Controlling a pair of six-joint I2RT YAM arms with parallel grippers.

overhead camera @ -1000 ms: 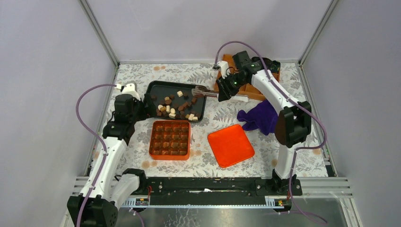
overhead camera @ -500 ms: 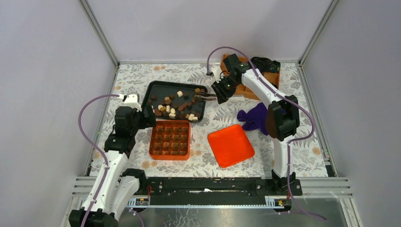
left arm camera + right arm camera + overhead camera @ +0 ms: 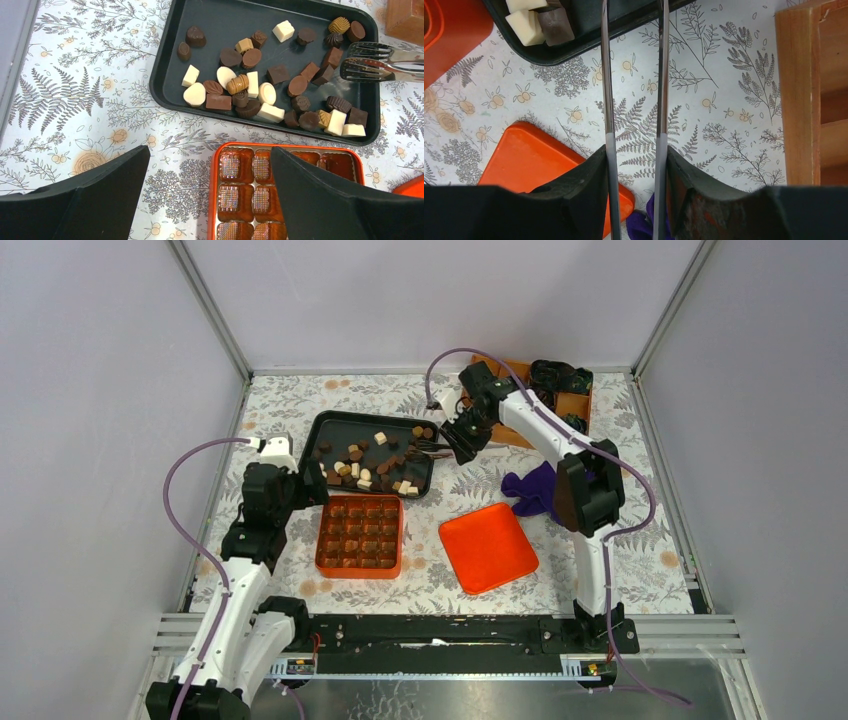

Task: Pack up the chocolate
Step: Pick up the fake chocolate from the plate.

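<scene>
Chocolate [image 3: 252, 84] in blk tray [image 3: 225, 20]; tongs [image 3: 362, 70] in R gripper [image 3: 634, 165]

You have open desk [image 3: 75, 100] left of the black tray [image 3: 220, 15]; at its right end the tongs [image 3: 380, 62] reach in over the chocolates [image 3: 252, 84], blocking that side.

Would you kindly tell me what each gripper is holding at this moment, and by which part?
The right gripper holds the metal tongs by their two arms, back from the forked tips. The left gripper is open and holds nothing.
</scene>
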